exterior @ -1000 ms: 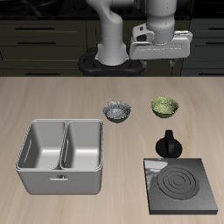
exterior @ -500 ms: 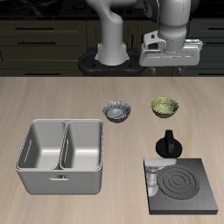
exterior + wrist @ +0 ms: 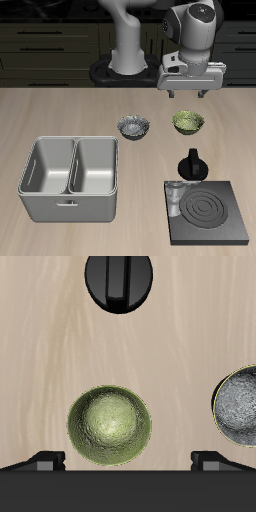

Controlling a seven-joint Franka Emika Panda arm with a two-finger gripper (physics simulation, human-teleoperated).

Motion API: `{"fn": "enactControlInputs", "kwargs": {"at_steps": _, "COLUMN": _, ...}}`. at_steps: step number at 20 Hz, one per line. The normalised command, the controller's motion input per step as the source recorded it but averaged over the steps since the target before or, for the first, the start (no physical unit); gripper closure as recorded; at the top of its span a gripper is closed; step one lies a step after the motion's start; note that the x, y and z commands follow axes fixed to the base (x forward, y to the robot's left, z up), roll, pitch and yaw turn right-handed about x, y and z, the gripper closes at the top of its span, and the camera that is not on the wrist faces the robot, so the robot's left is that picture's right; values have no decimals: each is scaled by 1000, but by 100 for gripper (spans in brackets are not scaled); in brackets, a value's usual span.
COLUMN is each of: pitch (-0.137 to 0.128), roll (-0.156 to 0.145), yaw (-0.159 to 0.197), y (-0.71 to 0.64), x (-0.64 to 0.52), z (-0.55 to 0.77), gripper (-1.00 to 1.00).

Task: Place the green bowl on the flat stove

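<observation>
End effector (image 3: 187,93) hangs above the green bowl (image 3: 188,122), fingers apart and empty, bowl almost straight below.

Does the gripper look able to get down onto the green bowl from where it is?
Probably yes. The gripper hangs open above the green bowl, nothing lies between them, and the grey bowl sits apart to one side.

Two bowls sit on the table: one green bowl (image 3: 188,122) and one dark grey-blue patterned bowl (image 3: 134,127). There is one flat stove (image 3: 207,211) with a single black knob (image 3: 192,164), and one grey metal basin (image 3: 71,177) holding two compartments.
</observation>
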Motion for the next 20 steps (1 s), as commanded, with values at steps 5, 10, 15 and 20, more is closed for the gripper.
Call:
{"fn": "enactControlInputs", "kwargs": {"at_steps": 5, "pitch": 22, "roll": -26, "yaw": 11, "y": -100, "x": -9, "z": -425, "gripper": -100}}
{"fn": "enactControlInputs", "kwargs": {"at_steps": 10, "pitch": 22, "roll": -29, "yaw": -6, "y": -145, "x": 4, "z": -289, "gripper": -100}}
{"fn": "enactControlInputs", "kwargs": {"at_steps": 15, "pitch": 25, "roll": -13, "yaw": 6, "y": -71, "x": -15, "z": -349, "gripper": -100}}
{"fn": "enactControlInputs", "kwargs": {"at_steps": 20, "pitch": 71, "roll": -4, "yaw": -55, "y": -40, "x": -35, "z": -344, "gripper": -100}}
